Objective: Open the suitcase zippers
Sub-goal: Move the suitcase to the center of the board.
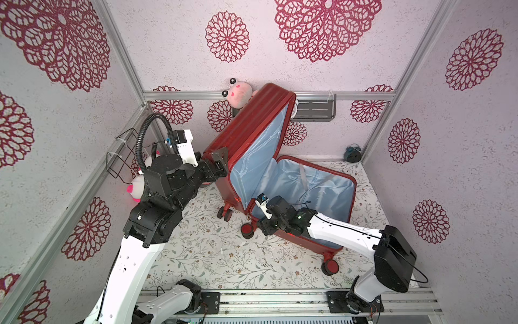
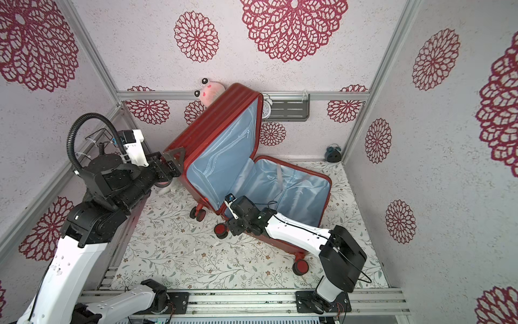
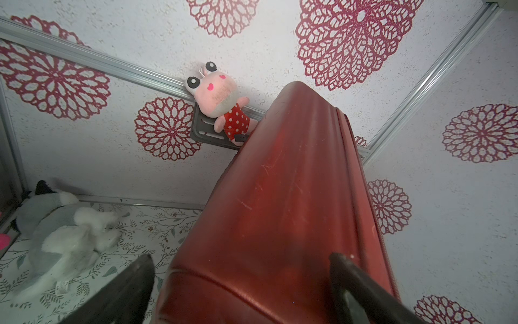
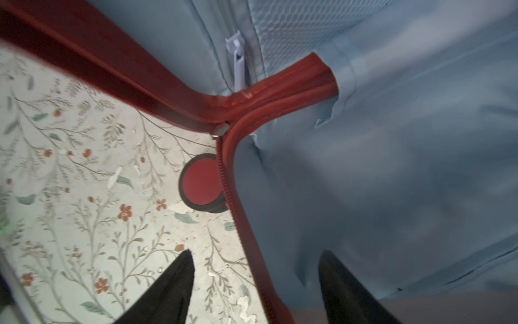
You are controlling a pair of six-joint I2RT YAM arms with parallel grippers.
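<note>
The suitcase (image 1: 252, 123) lies open toward the back right of the floral surface (image 1: 213, 252), with one shell flat and its blue lining up, and the other tilted up near the back edge. The left hand (image 3: 241, 259) has its fingers spread wide astride the raised shell's corner. The right hand (image 4: 256, 252), fingers apart and gripping nothing, hovers over the zippers (image 4: 234, 218) on the flat shell's rim, beside a wheel (image 4: 200, 182).

Both top views overlook the suitcase (image 1: 246, 123); wrist views hug it
</note>
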